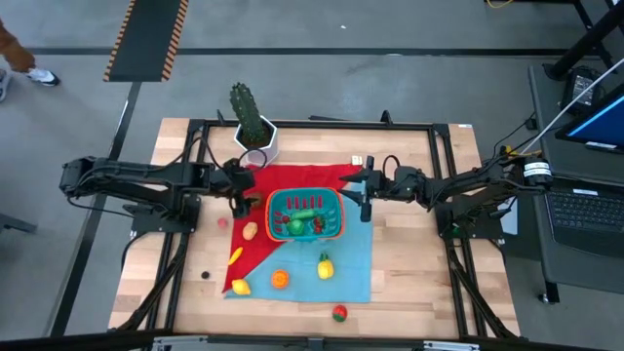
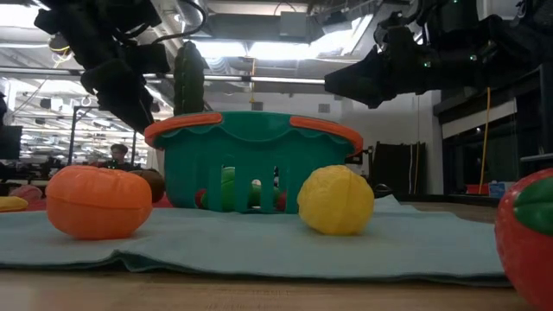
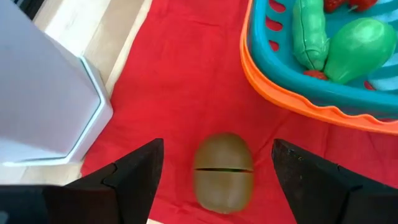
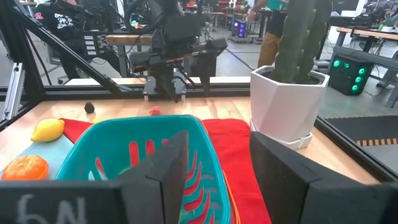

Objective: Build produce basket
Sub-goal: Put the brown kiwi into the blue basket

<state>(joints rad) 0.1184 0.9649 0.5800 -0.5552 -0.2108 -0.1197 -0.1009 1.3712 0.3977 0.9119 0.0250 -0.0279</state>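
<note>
basket [image 1: 305,214], teal with an orange-red rim, sits at the middle of the table [image 1: 409,283] on a red cloth [image 1: 255,255] and a blue cloth [image 1: 353,265], with green and red produce already inside it. just off its 9 o'clock side the left gripper [image 3: 216,163] hangs with its fingers [image 3: 134,169] spread wide and holding nothing; a brown kiwi-like piece [image 3: 223,170] lies on the red cloth between them, not touched by either finger. at the basket's 3 o'clock rim the right gripper [image 1: 365,190] is held above the table, its fingers [image 4: 163,174] partly apart and empty. a white hexagonal pot [image 1: 256,139] with a cactus [image 1: 246,109] stands at the basket's 11 o'clock. more produce lies loose toward 6 and 7 o'clock: an orange piece [image 1: 280,278] and a yellow one [image 1: 325,265] on the blue cloth, two yellow ones [image 1: 235,255] on the red cloth, a red and green one [image 1: 339,313] on bare wood.
</note>
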